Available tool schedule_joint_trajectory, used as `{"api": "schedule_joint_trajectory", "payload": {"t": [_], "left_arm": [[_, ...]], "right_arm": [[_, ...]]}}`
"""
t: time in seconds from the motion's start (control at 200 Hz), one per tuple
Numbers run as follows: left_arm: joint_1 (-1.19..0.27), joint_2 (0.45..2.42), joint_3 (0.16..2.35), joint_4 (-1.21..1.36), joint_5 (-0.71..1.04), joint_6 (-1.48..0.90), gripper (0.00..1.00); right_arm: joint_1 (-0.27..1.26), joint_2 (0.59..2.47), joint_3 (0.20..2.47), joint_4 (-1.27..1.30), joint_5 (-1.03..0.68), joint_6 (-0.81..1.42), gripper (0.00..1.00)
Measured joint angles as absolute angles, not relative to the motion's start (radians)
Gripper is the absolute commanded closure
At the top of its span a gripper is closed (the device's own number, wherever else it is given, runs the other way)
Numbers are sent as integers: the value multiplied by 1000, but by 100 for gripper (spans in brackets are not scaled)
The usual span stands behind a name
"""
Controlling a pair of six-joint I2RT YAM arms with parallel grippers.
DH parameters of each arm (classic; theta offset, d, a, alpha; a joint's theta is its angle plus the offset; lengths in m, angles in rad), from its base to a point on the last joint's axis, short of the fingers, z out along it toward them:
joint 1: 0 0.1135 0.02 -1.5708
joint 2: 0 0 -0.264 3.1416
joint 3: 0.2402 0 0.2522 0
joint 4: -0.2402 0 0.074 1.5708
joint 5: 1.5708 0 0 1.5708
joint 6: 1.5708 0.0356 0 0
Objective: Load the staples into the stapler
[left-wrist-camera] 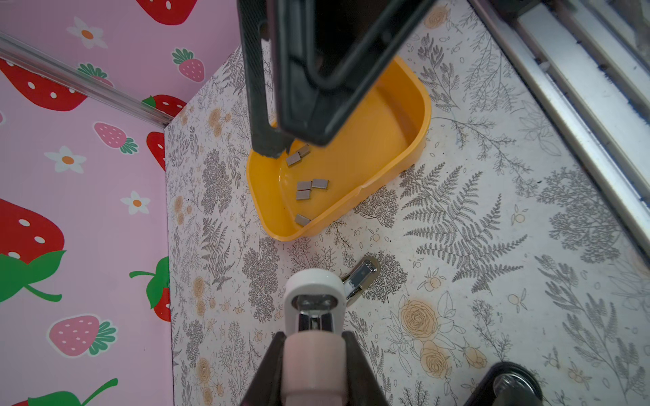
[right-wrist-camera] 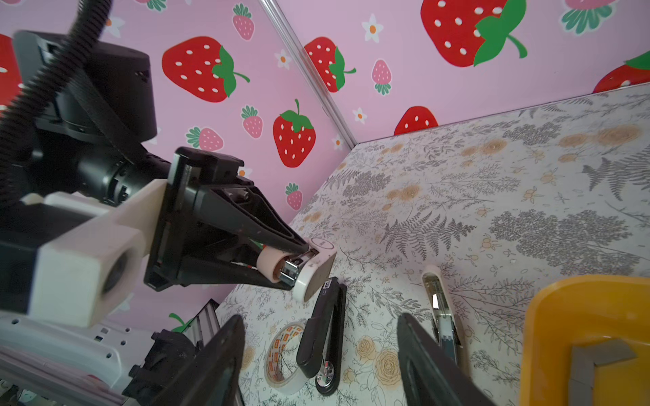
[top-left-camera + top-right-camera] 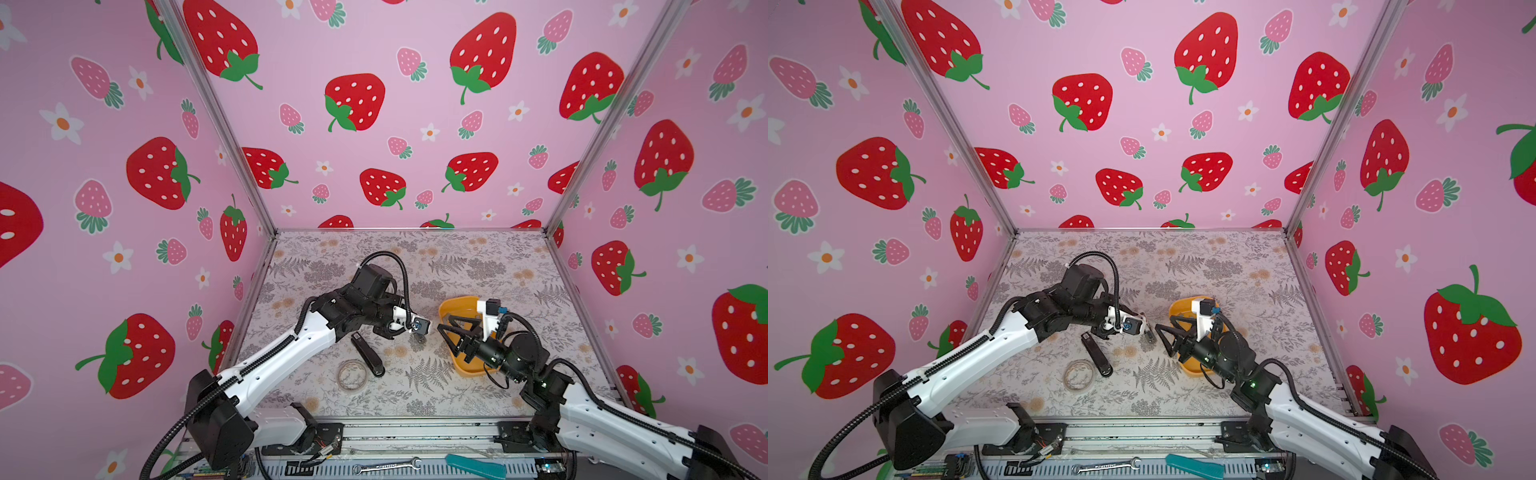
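Note:
My left gripper (image 1: 313, 337) is shut on a small white and pink stapler (image 1: 313, 298), held above the table; the right wrist view shows the same grip (image 2: 299, 267). Several short grey staples (image 1: 312, 184) lie in the yellow tray (image 1: 415, 116). My right gripper (image 2: 320, 318) is open with nothing between its fingers. In both top views it (image 3: 446, 338) hangs by the tray's left rim (image 3: 1177, 307), pointing at the left gripper (image 3: 1138, 326). A second small stapler (image 2: 439, 309) lies opened on the table, its metal channel showing.
A black stapler (image 3: 368, 353) and a roll of clear tape (image 3: 352, 375) lie on the floral table in front of the left arm. Pink strawberry walls close in three sides. A spanner (image 3: 386, 466) rests on the front rail.

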State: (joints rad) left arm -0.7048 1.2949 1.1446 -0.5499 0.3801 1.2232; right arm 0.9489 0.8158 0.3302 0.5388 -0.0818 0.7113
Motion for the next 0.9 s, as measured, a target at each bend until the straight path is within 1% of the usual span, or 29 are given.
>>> {"api": "schedule_joint_trajectory", "payload": {"t": [0.125, 0.3, 0.515, 0.71, 0.82, 0.9], "left_arm": [[-705, 1295, 1145, -550, 382, 1225, 100], [-705, 1295, 1145, -550, 383, 1225, 100], [-705, 1297, 1145, -549, 396, 1222, 100], [-705, 1297, 1145, -549, 401, 1222, 100], [-705, 1297, 1145, -549, 405, 1222, 100], [-705, 1297, 1145, -549, 405, 1222, 100]], "right_arm": [[949, 904, 372, 567, -107, 710, 29], [949, 960, 393, 594, -110, 702, 28], [949, 992, 400, 605, -110, 701, 31], [949, 992, 400, 614, -94, 703, 36], [949, 1005, 400, 621, -94, 704, 41], [949, 1022, 405, 623, -94, 704, 41]]}}
